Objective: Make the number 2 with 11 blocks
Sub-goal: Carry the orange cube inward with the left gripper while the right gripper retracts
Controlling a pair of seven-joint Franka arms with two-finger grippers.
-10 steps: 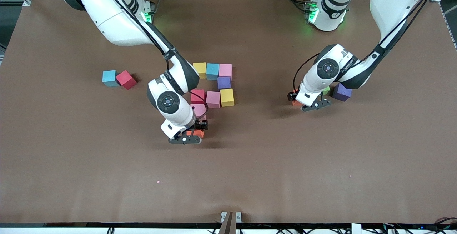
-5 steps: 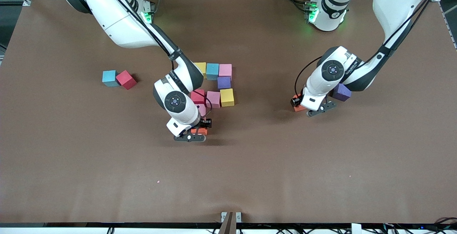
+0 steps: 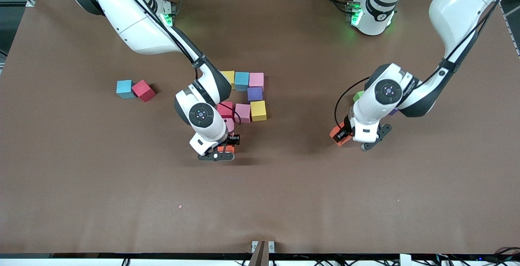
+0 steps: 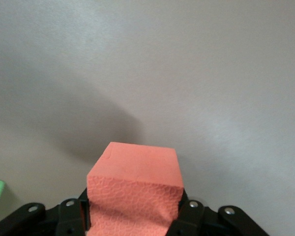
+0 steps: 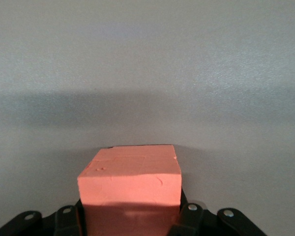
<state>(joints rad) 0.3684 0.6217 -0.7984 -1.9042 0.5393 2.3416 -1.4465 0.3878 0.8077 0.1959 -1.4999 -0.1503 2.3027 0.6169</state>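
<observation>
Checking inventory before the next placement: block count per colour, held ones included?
yellow blocks: 2
blue blocks: 2
pink blocks: 3
purple blocks: 2, one mostly hidden
red blocks: 2
orange blocks: 2
green block: 1
Total: 14

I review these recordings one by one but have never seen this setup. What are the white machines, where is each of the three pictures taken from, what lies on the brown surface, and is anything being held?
These are two white robot arms bolted along one edge of a brown table. The wide picture comes from a high camera facing them; the two close-ups come from cameras on each arm's wrist.

On the table, coloured foam blocks form a partly built number 2. A blue block and a red block sit toward the right arm's end.

The right gripper has its jaws shut on an orange block at the figure's nearest end. The left gripper grips another orange block, lifted over bare table, with a green block partly hidden under that arm.
</observation>
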